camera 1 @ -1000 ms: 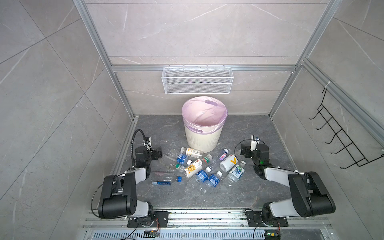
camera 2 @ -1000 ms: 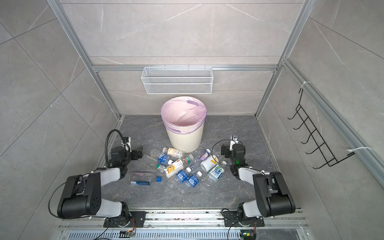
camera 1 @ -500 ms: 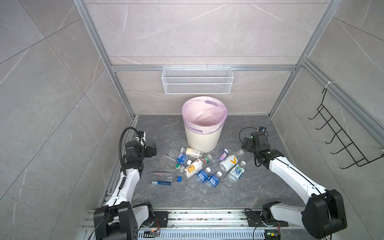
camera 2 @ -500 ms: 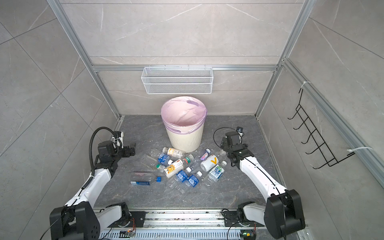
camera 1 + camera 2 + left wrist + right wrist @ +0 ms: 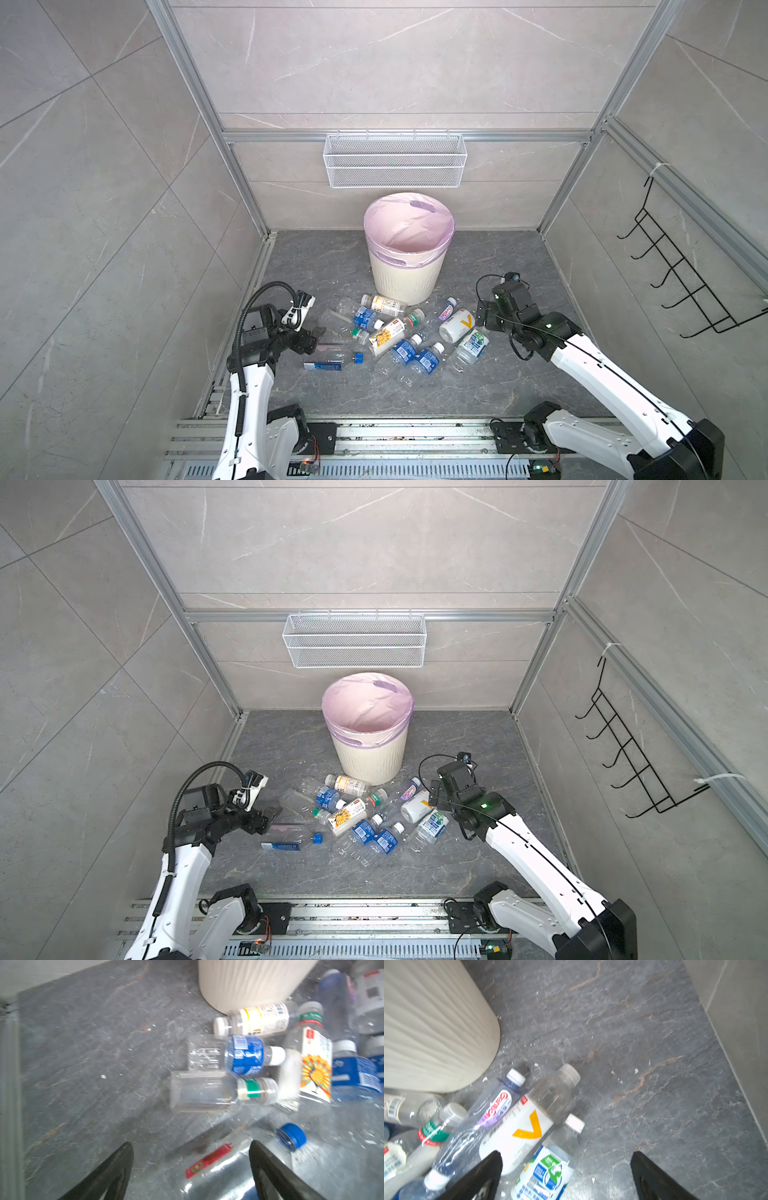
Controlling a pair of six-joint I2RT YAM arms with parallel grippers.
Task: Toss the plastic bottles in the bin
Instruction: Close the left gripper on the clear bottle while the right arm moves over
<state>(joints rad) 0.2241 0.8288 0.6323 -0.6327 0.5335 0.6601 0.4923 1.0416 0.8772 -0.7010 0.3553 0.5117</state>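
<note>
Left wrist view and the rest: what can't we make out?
- bin floor: hidden by its near wall in both top views.
- left gripper: fingers cut off by the wrist view's edge, blurred; contact with the blue-capped bottle unclear.
- right gripper: largely hidden behind its own wrist in both top views.
- fine print on bottle labels: too small or blurred in every view.

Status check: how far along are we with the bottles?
Done: nothing; no bottle shows inside the bin. In hand: nothing gripped. The left jaws stand open over the blue-capped bottle, and the right jaws stand open near the V-label bottle. Left: the whole pile of bottles lies on the floor.
</note>
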